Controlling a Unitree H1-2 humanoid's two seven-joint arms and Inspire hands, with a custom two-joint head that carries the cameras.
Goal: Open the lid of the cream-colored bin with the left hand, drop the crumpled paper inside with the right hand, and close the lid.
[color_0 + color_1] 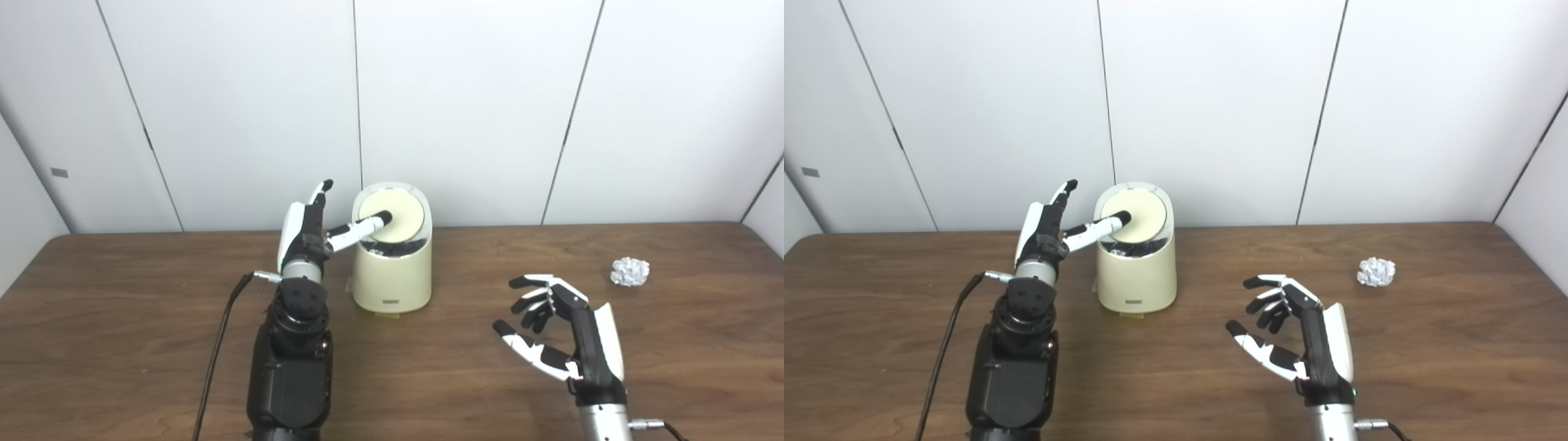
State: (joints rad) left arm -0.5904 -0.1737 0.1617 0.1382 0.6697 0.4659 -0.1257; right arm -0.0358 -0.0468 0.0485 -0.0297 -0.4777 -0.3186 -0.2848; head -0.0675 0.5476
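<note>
The cream-colored bin (392, 278) stands on the table at the back, left of centre. Its round lid (401, 211) is tilted, and a dark gap at its front edge shows crumpled material inside. My left hand (306, 229) is just left of the bin, fingers stretched upward, with the thumb tip pressing on the lid. The crumpled paper ball (629, 271) lies on the table at the far right. My right hand (563, 324) is open and empty over the table, left of and nearer than the paper, well apart from it.
The brown wooden table (122, 318) runs to a white panel wall close behind the bin. A black cable (217, 349) trails from my left wrist toward the front edge.
</note>
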